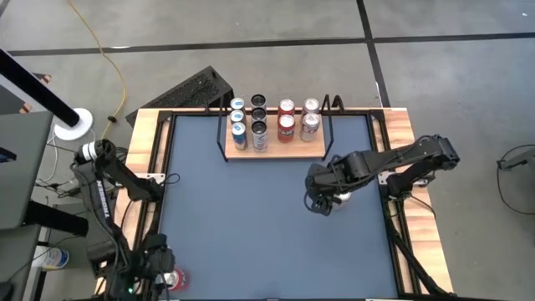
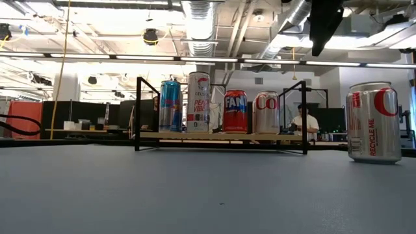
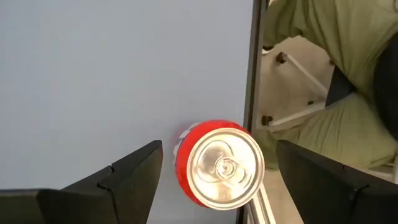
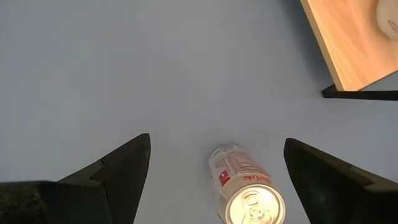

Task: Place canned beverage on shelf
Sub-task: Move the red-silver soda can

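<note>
The shelf [image 1: 276, 151], a light-wood board with black wire side frames, stands at the table's far middle and bears several upright cans [image 2: 198, 103]. A silver canned beverage [image 2: 374, 121] stands upright on the tabletop right of the shelf. My right gripper [image 4: 216, 140] hangs open above it, clear of its top [image 4: 254, 206]. At the near left corner a red can [image 3: 217, 163] stands upright beside the table's edge. My left gripper [image 3: 219, 149] is open above the red can, one finger to each side, touching nothing.
The table's black edge rail [image 3: 254, 93] runs right beside the red can, with olive cloth [image 3: 323, 124] beyond it. The dark-blue tabletop [image 1: 251, 217] between the shelf and the near edge gives free room. A person [image 2: 303, 121] sits far off in the room.
</note>
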